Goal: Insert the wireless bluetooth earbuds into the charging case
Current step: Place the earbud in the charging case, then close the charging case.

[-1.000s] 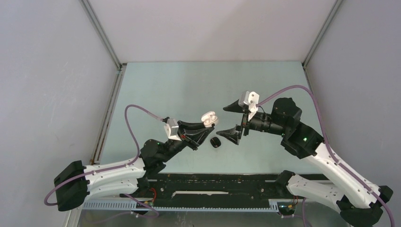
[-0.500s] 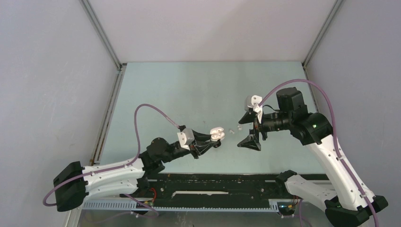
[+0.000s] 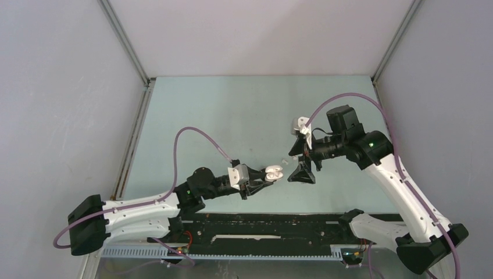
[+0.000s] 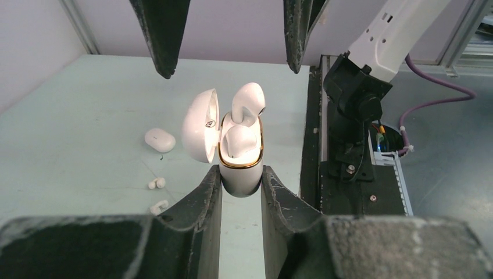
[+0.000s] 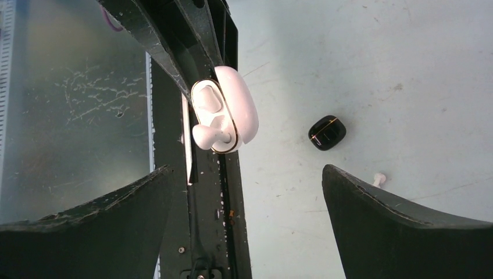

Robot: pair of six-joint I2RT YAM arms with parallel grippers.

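Arms have closed in: the glossy white, gold-rimmed charging case (image 4: 238,179), clamped at its base by the left gripper (image 4: 239,185), now sits just before the right gripper (image 5: 247,168), whose jaws stand wide apart and empty. One white earbud (image 4: 237,142) lies seated in the case. A second earbud (image 4: 248,100) protrudes, long axis along its socket and bulb pointing at the right gripper, so it probably needs a push.

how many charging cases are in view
3: an open white case clamped in the left gripper, a closed white case lying on the table beyond it, and a black case also on the table. Others may be hidden.
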